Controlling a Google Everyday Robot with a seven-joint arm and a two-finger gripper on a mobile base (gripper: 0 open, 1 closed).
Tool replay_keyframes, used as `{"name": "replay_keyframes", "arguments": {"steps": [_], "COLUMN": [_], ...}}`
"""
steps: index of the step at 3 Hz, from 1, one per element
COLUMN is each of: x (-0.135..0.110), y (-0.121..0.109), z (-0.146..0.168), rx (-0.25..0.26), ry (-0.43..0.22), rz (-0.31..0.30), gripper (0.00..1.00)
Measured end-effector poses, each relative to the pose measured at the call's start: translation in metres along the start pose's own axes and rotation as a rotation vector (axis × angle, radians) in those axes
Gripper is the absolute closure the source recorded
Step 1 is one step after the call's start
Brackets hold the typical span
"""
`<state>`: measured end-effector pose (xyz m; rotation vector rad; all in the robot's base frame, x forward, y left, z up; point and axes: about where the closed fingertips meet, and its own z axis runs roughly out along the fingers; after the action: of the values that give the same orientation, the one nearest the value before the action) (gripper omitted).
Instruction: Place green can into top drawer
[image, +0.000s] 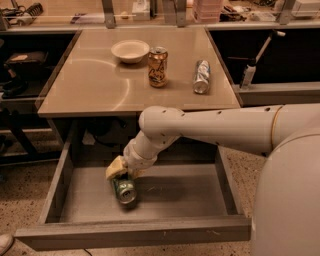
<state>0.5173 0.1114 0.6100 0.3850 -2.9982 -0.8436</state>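
The green can (124, 190) lies on its side on the scuffed bottom of the top drawer (170, 195), left of centre, with its silver end facing the front. The drawer is pulled wide open under the table. My gripper (119, 170) reaches down into the drawer and sits right at the can's far end. I cannot tell whether it holds the can. My white arm (210, 130) crosses in from the right above the drawer.
On the tan table (90, 85) stand a white bowl (130, 50) and an orange-brown can (157, 66); a silver-white can (201, 76) lies on its side. The drawer's front panel (135, 234) and low side walls (56, 185) bound the space. Dark shelving stands on both sides.
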Motion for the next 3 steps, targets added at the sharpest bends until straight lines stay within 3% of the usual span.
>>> {"name": "replay_keyframes", "arguments": {"steps": [2,3], "x": [0.0000,0.0001], "y": [0.0000,0.0000], "z": [0.0001,0.0001], "rx": [0.000,0.000], "ry": [0.000,0.000], "rz": [0.000,0.000], "gripper": [0.11,0.00]}}
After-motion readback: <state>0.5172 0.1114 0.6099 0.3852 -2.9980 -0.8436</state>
